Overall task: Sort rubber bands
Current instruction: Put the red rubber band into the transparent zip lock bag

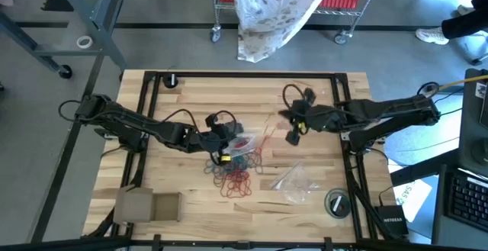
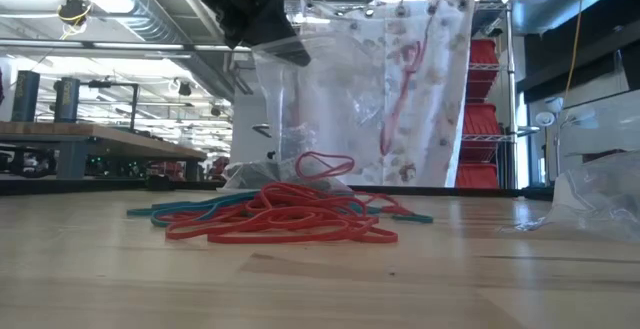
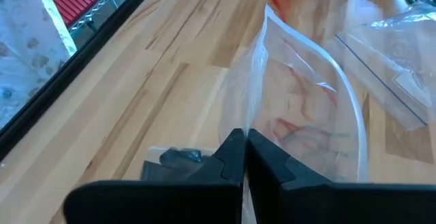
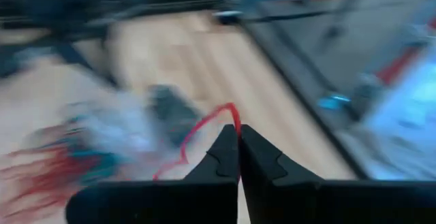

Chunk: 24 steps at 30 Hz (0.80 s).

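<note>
A pile of rubber bands (image 1: 236,171), mostly red with some teal (image 2: 280,219), lies at the table's middle near the front. Just behind it my left gripper (image 1: 223,135) is shut on a clear plastic bag (image 2: 320,99) that has a few red bands inside (image 3: 300,122). To the right of the bag my right gripper (image 1: 292,135) is raised above the table. It is shut on one red rubber band (image 4: 204,125), which dangles beside the bag (image 2: 400,89). My left gripper (image 3: 244,137) pinches the bag's edge (image 3: 255,112) between its two fingers, slanting down from the table's left. The bag hangs below the fingers, its lower end down by the table behind the pile. My right gripper (image 4: 238,132) pinches the red band at one end of its loop (image 4: 231,112), between the fingertips. The fingers slant down from the table's right. The band hangs slack below them, clear of the table.
A second clear bag (image 1: 293,181) lies flat at the front right, with a round roll (image 1: 336,202) beside it. An open cardboard box (image 1: 149,204) sits at the front left. A small dark round thing (image 1: 174,80) lies at the far edge.
</note>
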Available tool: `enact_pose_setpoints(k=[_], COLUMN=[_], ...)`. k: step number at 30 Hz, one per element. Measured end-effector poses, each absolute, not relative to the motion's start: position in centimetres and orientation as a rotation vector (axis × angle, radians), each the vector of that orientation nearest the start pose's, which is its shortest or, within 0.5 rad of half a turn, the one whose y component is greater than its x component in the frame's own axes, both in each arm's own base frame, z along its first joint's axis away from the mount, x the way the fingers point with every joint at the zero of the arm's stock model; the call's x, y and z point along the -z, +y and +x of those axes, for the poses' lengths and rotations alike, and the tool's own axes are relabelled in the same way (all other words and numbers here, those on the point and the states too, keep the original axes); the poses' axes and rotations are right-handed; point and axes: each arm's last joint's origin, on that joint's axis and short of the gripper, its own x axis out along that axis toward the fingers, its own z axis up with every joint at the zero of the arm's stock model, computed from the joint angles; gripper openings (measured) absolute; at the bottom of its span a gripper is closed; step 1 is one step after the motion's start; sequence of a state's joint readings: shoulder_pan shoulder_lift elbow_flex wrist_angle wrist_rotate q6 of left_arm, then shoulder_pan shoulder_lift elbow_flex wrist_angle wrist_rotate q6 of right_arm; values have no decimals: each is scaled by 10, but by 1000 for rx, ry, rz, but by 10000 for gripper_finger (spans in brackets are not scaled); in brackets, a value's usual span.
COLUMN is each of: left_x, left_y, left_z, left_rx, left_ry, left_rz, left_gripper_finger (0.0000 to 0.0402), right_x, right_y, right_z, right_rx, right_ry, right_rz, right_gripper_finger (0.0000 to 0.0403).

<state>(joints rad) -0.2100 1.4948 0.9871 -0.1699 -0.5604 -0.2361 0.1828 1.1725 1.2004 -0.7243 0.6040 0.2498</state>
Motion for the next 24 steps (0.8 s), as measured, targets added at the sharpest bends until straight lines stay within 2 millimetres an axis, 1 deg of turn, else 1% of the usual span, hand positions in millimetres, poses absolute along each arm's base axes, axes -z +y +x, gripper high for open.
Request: enact_pose_setpoints(k=[2, 3, 4, 6, 7, 8, 9, 10, 12, 14, 16, 19, 24], left_x=[-242, -242, -242, -242, -242, -242, -242, -242, -242, -242, -242, -242, -240], left_y=[-51, -51, -51, -51, -51, -51, -51, -51, -51, -51, -51, -51, -52], left_z=[311, 311, 311, 311, 311, 311, 312, 312, 311, 312, 312, 312, 314], left_rx=[-405, -405, -405, -405, -405, -405, -405, -404, -405, -405, -405, -395, -362], left_ry=[588, 587, 586, 586, 586, 586, 585, 583, 585, 582, 584, 586, 591], left_rz=[30, 29, 29, 27, 28, 29, 28, 27, 28, 26, 27, 24, 20], left_gripper_finger=[1, 1, 1, 1, 1, 1, 1, 1, 1, 1, 1, 1, 1], right_x=[-355, -356, -356, -354, -351, -346, -342, -340, -338, -339, -339, -343, -351], right_y=[24, 24, 26, 32, 36, 39, 41, 42, 40, 38, 38, 40, 44], right_z=[229, 230, 232, 239, 242, 245, 248, 250, 251, 252, 255, 259, 271], right_rx=[545, 541, 502, 311, 187, 98, 59, 54, 108, 163, 183, 155, 30], right_ry=[575, 566, 567, 595, 630, 672, 700, 710, 714, 692, 676, 617, 505], right_rz=[-33, -18, 3, 57, 66, 63, 64, 65, 55, 37, 20, 3, -26], right_gripper_finger=[1, 1, 1, 1, 1, 1, 1, 1, 1, 1, 1, 1, 1])
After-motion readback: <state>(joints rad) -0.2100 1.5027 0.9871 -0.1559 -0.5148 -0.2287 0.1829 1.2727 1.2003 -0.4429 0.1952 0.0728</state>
